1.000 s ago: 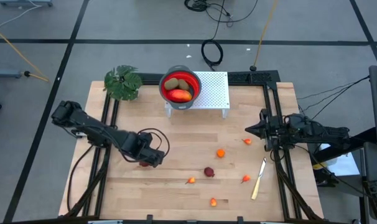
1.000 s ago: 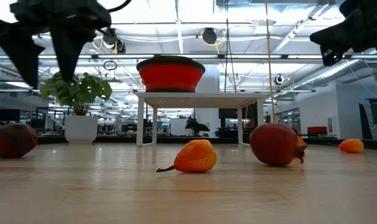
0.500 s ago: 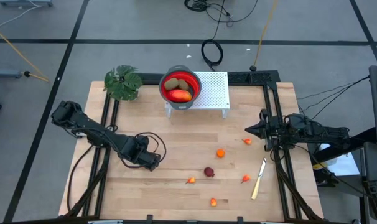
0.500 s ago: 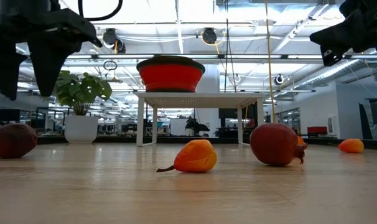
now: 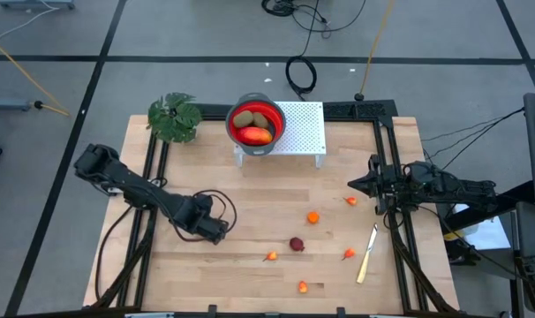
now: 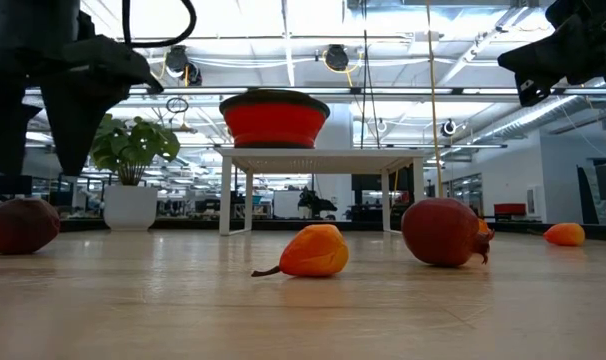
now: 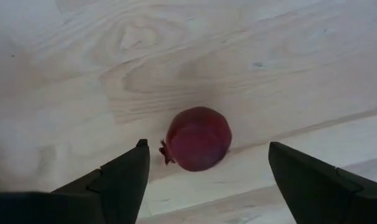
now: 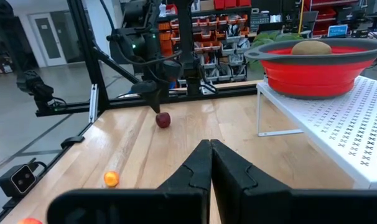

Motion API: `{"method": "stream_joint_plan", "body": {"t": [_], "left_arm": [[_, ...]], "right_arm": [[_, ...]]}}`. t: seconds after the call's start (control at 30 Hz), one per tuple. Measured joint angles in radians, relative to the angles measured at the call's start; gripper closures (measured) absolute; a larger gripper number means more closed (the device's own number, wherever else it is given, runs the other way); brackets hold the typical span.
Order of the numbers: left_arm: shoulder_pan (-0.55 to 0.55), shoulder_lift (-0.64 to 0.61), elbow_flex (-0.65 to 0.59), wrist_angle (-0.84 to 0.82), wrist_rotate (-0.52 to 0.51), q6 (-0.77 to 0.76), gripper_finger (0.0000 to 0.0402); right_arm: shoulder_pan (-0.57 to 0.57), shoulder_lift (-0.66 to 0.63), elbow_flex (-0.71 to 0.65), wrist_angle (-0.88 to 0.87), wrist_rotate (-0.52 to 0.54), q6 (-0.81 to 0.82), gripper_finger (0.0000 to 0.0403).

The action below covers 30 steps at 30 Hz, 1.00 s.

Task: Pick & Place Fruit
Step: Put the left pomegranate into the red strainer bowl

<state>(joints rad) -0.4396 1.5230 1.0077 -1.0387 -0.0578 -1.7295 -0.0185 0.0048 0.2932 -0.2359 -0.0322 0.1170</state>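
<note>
One dark red round fruit (image 7: 198, 138) is sitting on the surface between the left gripper's (image 7: 207, 171) open jaws; looks rigid, smooth, roll-prone, so pinch across its middle.

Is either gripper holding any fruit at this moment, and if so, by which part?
Nothing is held. The left gripper is open above a dark red fruit lying on the table, its fingers clear of it. The right gripper is shut and empty.
</note>
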Motion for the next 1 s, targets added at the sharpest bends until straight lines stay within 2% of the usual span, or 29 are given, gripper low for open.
{"method": "stream_joint_plan", "body": {"t": [0.23,0.67,1.0], "left_arm": [[-0.003,0.066,0.0,0.004,0.011,0.037,0.0051],[-0.004,0.193,0.0,0.049,0.058,0.138,0.005],[-0.004,0.218,0.001,0.049,0.059,0.138,0.005]], "right_arm": [[0.0,0.0,0.0,0.0,0.0,-0.005,0.0403],[0.0,0.0,0.0,0.0,0.0,-0.006,0.0403],[0.0,0.0,0.0,0.0,0.0,-0.006,0.0403]]}}
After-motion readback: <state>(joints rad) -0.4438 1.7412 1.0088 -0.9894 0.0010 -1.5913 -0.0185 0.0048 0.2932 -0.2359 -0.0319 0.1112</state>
